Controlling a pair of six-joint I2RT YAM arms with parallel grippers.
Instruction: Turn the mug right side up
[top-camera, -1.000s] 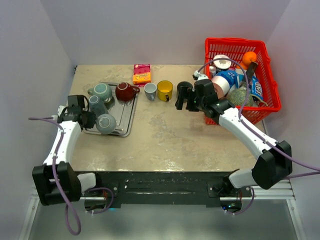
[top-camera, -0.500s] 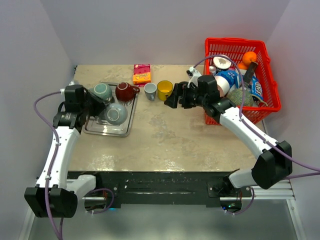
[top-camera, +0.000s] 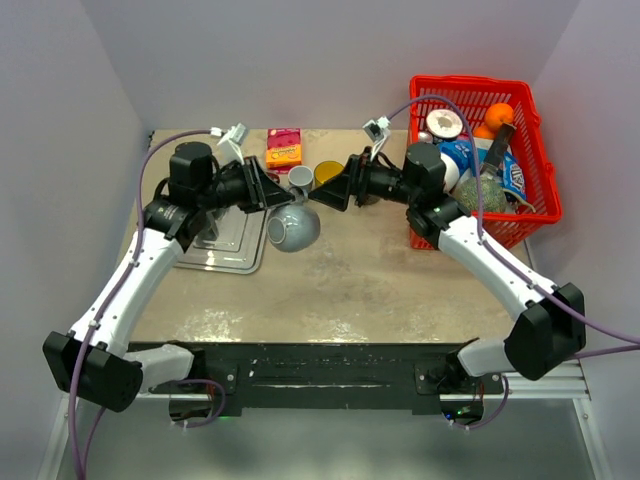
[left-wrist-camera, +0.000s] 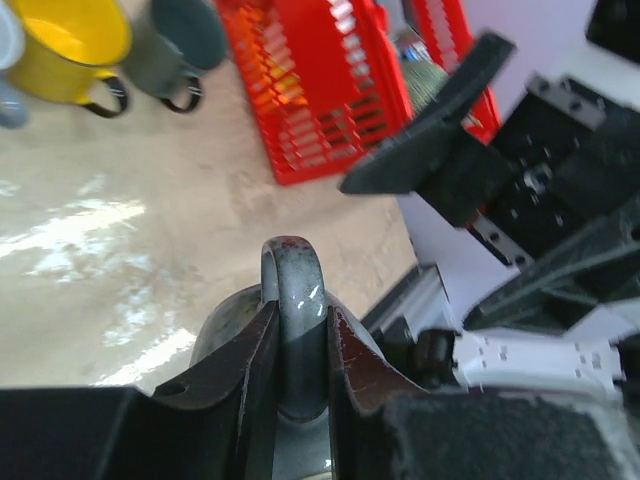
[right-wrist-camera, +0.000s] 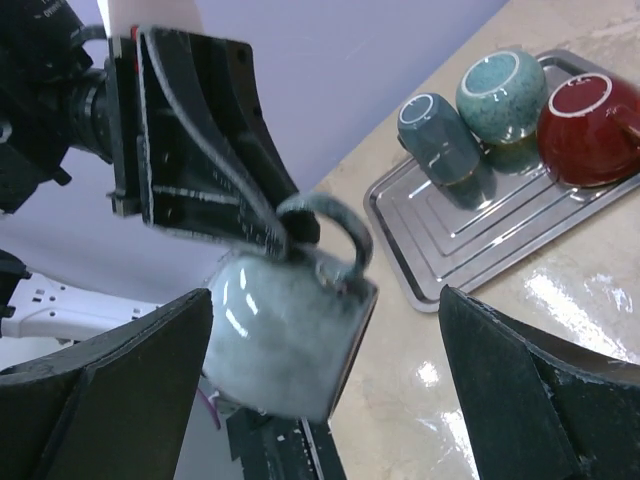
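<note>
A grey-green mug hangs tilted in the air above the table, just right of the metal tray. My left gripper is shut on its handle, which stands pinched between both fingers. In the right wrist view the mug shows its glossy side, with the mouth turned down and to the right. My right gripper is open and empty. It faces the mug from the right, with the fingers spread on either side of the mug without touching it.
A dark teal mug, a teal mug and a red mug sit on the tray. A white mug, a yellow mug and an orange box stand behind. The red basket holds several items at the right.
My left gripper has lifted the grey-green mug off the tray and carried it right over the table. My right gripper has swung left and turned to face the mug.
</note>
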